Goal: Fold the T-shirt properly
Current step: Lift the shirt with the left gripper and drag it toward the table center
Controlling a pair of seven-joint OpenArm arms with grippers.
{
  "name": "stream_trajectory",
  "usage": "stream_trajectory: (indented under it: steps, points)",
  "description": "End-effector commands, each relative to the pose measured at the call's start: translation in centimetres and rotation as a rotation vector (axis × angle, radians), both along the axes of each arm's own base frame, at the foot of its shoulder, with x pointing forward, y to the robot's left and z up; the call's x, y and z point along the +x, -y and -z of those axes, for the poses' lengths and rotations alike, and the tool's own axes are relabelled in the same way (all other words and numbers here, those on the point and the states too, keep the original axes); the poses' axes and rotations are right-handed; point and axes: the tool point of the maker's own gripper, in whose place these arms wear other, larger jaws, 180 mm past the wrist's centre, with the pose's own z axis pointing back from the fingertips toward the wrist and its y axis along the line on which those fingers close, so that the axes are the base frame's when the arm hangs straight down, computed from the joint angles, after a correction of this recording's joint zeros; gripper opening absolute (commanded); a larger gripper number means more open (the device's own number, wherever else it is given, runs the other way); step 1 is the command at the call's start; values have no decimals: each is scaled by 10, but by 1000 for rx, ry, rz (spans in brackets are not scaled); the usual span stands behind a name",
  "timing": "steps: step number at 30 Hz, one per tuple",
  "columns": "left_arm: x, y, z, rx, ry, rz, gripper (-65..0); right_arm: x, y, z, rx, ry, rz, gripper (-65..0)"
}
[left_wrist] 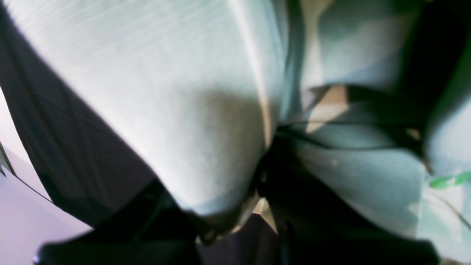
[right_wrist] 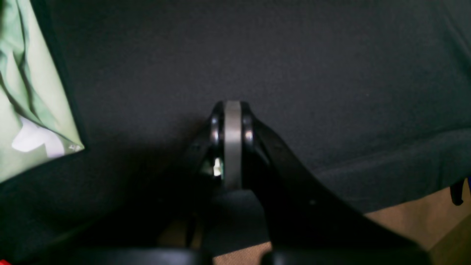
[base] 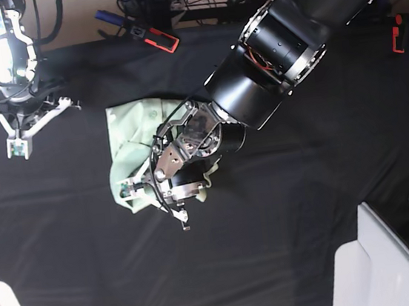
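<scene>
Nearest the left wrist camera, a bulge of the pale mint T-shirt filled most of the view, blurred, pressed close against the dark body of the left gripper. The garment lay bunched and creased on the black tablecloth that covered the surface, slightly left of centre in the base view, not yet in any tidy folded shape. The left arm reached down over the cloth's lower right portion and hid much of it.

The left jaws stood nearly closed amid the fabric. They appeared to have pinched a fold of the shirt, though the contact itself was too blurred to confirm.

The right gripper hovered over bare tablecloth, well apart from the garment, jaws fully closed on nothing. In its wrist view only a corner of the shirt showed at the left edge.

Judgement on the step in hand: the shirt wanted spreading flat before any fold. Good practice would be to keep the pinch on a single layer at an edge or corner, draw it outward low across the surface, and bring the right gripper to the opposite edge to hold tension. Lifting a bunched handful would risk dragging the whole garment and adding creases.
</scene>
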Motion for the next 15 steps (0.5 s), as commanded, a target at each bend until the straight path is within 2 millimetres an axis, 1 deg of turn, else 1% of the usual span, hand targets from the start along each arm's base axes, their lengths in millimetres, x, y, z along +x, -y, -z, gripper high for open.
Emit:
stream_trajectory:
  steps: [1,3,7,15]
  points:
    - [15,10,-18,-20,45,3,-650,6,4,-8,-19,35,-2,-650]
    - [15,9,-17,-15,46,3,-650,7,4,-8,-19,36,-2,-650]
    - [15,-6,-16,56,36,-41,-650,7,4,-8,-19,36,-2,-650]
    - [15,-8,-15,65,34,-45,-650,4,4,-7,-19,30,-2,-650]
